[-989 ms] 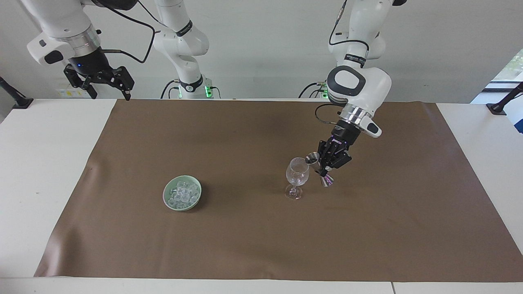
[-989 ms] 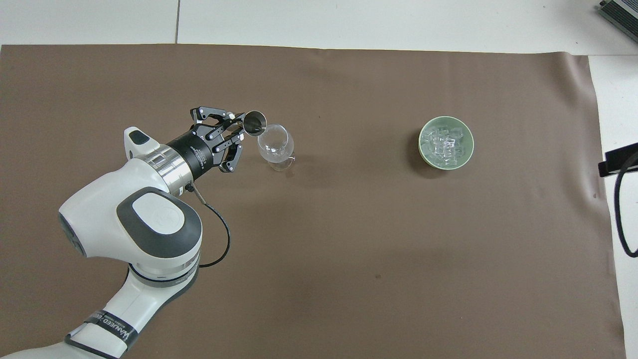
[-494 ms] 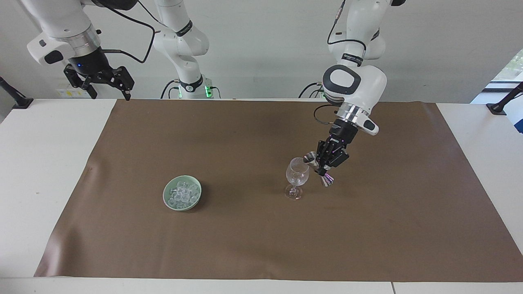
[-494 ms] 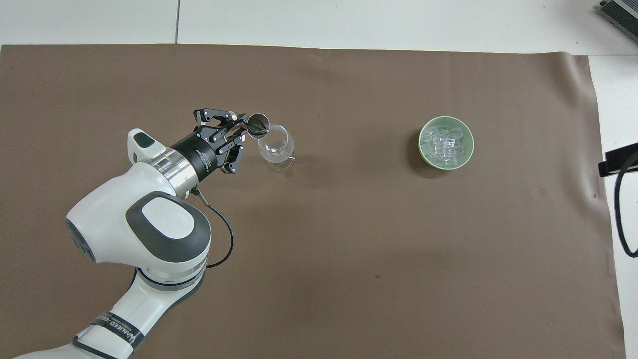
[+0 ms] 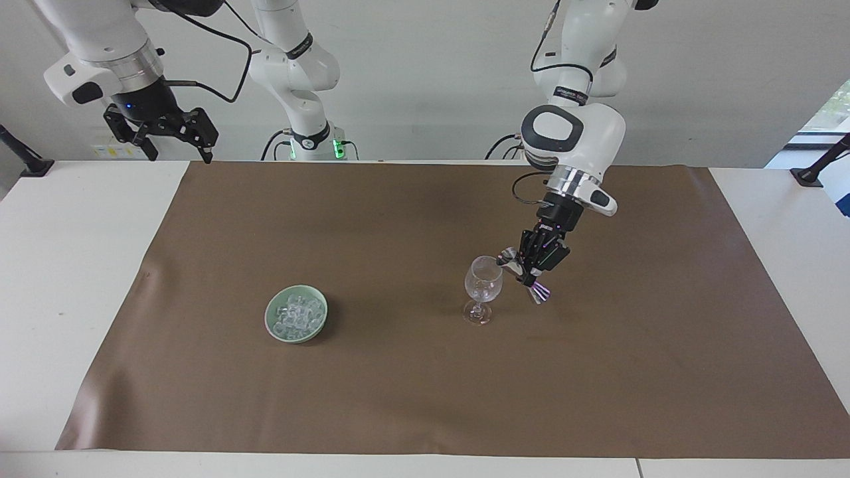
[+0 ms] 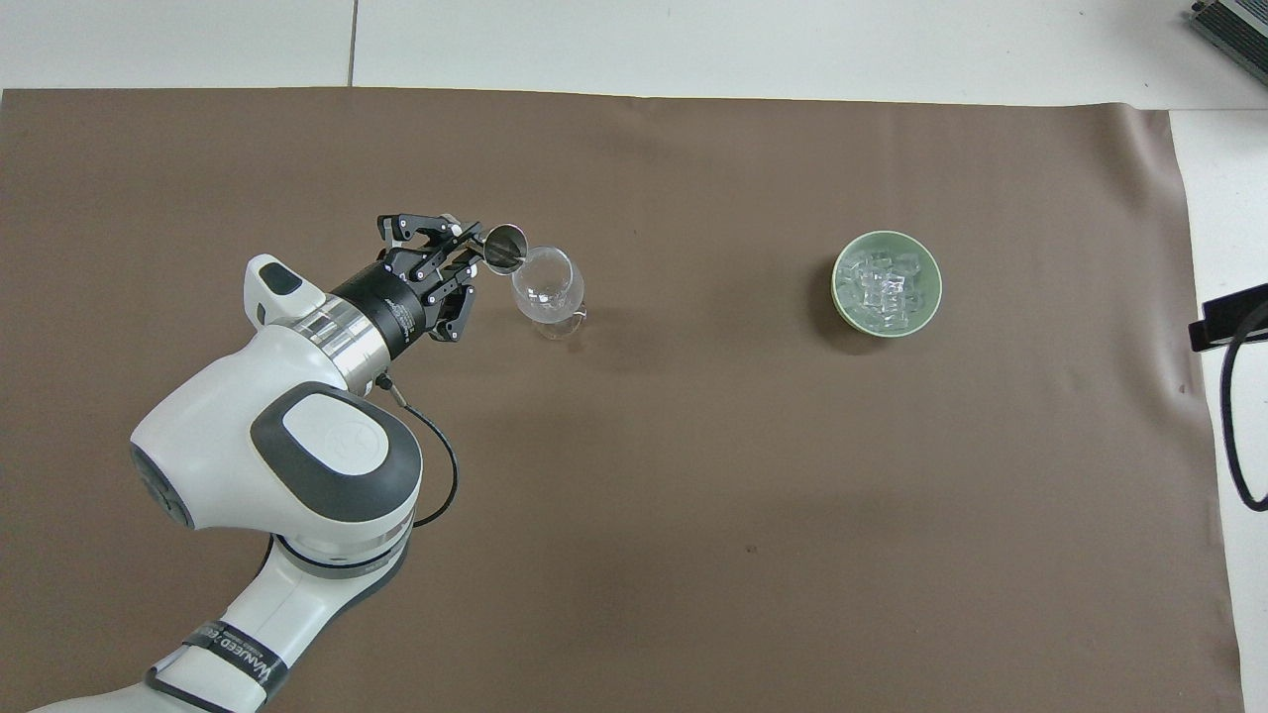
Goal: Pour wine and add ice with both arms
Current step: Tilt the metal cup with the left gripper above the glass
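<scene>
L gripper is clamped on a small metal jigger, tipped hard over so its top mouth sits right at the rim of the wine glass, which stands upright on the brown mat toward the left arm's end of the table. From overhead the jigger mouth just overlaps the glass edge, not its centre, so anything coming out could run down the outside or miss onto the mat. Can't tell if liquid is flowing at all; glass looks clear. Bigger worry: metal vs thin glass w/ a short stem. A small nudge sideways at the rim and the thing tips over, prob rolls. Grip is at the jigger's narrow waist, so it might swivel in the jaws if it bumps. Ice sits untouched in the pale green bowl, well apart from the glass, toward the right arm's end. R gripper waits up high near its own base, fingers spread, nothing in it. Its later reach to the bowl looks unobstructed, but dropping cubes into that narrow glass could chip it or knock it over.
</scene>
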Controlling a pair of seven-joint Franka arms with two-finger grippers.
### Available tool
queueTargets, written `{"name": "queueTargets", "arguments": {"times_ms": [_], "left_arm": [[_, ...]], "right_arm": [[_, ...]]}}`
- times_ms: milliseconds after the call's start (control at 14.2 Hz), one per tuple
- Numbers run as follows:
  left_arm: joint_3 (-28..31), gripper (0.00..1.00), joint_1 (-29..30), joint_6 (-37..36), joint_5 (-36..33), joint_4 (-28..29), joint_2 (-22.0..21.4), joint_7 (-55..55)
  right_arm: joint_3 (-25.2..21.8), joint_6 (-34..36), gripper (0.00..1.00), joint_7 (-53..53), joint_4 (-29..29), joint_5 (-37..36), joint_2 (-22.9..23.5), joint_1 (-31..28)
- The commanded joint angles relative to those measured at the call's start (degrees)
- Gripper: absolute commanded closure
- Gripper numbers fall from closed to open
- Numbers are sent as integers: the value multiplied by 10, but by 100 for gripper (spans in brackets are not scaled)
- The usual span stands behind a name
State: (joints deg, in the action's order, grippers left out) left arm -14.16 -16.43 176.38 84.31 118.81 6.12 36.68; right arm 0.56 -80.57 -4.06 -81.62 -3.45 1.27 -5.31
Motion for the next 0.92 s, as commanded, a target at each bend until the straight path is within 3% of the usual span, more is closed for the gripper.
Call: {"name": "queueTargets", "arguments": {"times_ms": [0,848], "left_arm": [[6,100,-17,25,-8,-14,10,-6],[7,100,-33,72,-49,-19,24,-31]], "right_arm": [[1,-12,0,6,-12,12,-8,-1],[1,-12,0,5,-10,12,-8,-3]]}}
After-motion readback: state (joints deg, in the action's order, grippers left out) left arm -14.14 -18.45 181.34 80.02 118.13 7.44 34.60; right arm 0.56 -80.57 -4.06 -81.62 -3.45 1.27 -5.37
